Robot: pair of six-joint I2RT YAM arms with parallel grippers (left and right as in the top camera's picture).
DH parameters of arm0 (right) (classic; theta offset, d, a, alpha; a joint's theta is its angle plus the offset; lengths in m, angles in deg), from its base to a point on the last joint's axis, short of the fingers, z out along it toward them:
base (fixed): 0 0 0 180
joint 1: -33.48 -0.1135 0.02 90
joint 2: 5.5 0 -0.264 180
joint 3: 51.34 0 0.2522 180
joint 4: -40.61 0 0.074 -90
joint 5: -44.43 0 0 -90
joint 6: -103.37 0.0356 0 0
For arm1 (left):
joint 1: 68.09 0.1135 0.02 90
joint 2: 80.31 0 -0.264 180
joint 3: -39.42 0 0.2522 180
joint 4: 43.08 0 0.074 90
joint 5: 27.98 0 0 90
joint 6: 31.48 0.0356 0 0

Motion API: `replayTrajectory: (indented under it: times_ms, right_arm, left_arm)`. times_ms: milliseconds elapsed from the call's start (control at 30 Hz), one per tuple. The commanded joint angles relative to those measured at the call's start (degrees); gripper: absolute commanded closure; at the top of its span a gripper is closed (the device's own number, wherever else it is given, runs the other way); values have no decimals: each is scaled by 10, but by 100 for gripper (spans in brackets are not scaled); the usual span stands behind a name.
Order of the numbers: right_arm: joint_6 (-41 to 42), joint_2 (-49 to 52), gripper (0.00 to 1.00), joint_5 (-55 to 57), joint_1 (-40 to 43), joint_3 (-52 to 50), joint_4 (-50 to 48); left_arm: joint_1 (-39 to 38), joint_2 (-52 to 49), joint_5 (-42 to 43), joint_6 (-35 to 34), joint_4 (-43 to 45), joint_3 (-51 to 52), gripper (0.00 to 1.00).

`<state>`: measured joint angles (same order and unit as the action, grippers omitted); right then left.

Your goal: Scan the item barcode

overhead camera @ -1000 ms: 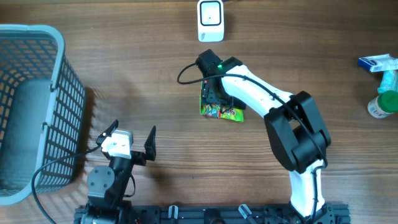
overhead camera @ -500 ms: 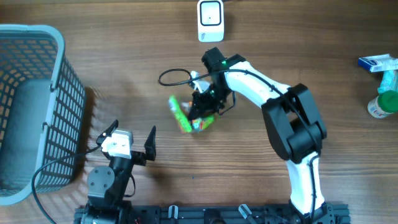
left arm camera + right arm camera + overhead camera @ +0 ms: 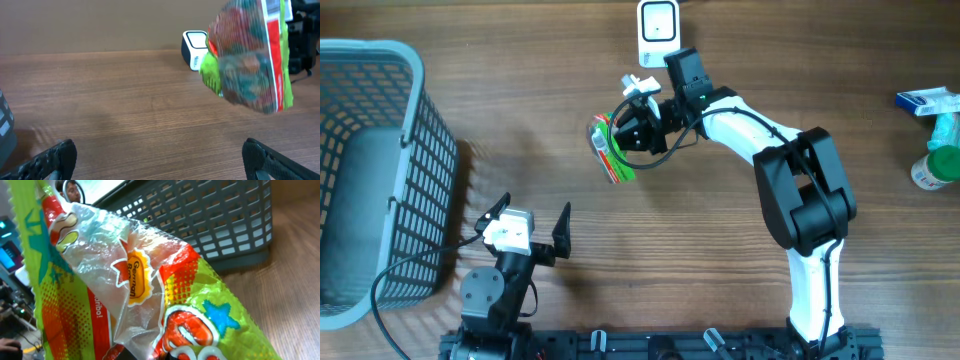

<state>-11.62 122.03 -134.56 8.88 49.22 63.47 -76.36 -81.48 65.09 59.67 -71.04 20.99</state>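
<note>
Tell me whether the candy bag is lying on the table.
No, the candy bag hangs above the table, held up by the right gripper.

Glossy crinkled plastic bag (image 3: 608, 150), matt wood-grain table (image 3: 770, 60).

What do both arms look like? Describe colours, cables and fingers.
Right arm: white links, bulky black joints. Left arm: black, with a white wrist block and a black cable trailing off it. Its fingers are black and knobbly.
</note>
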Motion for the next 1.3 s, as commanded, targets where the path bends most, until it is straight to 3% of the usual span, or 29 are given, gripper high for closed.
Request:
replayTrajectory:
  times_ms: [0,167,300,333,367,467,567,600,633,667,800,833,867,900,933,967,1167,1267]
  right_arm:
    - [101,2,96,-40,-1,9,-22]
    - [118,2,96,-40,-1,9,-23]
    - [300,2,96,-34,1,9,-26]
    - [428,2,96,36,4,9,-11]
    - [481,2,96,152,9,9,37]
    - [486,-12,96,519,10,9,212]
    - [469,-51,95,683,9,9,329]
    - [476,-67,63,748,9,9,356]
    - [477,-86,21,798,9,12,381]
    - [477,-107,0,828,9,24,404]
    - [456,-221,0,835,-6,64,433]
    - [416,-225,4,834,-12,60,426]
    - [397,-216,39,835,-16,49,412]
    - [438,-203,66,829,-20,33,406]
    - [466,-192,87,821,-25,23,403]
    - [490,-159,95,810,-39,16,384]
    - [531,-66,96,796,-81,16,299]
    - [538,-25,95,853,-80,16,282]
  left_arm:
    - [-3,2,-1,-5,0,3,0]
    - [-3,2,-1,-5,0,3,0]
    - [-3,2,-1,-5,0,3,0]
    - [-3,2,-1,-5,0,3,0]
    - [-3,2,-1,-5,0,3,0]
    - [-3,2,-1,-5,0,3,0]
    - [-3,2,-1,-5,0,3,0]
    - [-3,2,-1,-5,0,3,0]
    - [-3,2,-1,-5,0,3,0]
    - [-3,2,-1,-5,0,3,0]
    - [-3,2,-1,-5,0,3,0]
    - [-3,2,-1,-5,0,3,0]
    - [-3,2,-1,-5,0,3,0]
    - [-3,2,-1,-5,0,3,0]
    - [-3,2,-1,-5,0,3,0]
    - [-3,2,-1,-5,0,3,0]
    - [-3,2,-1,-5,0,3,0]
    - [-3,2,-1,-5,0,3,0]
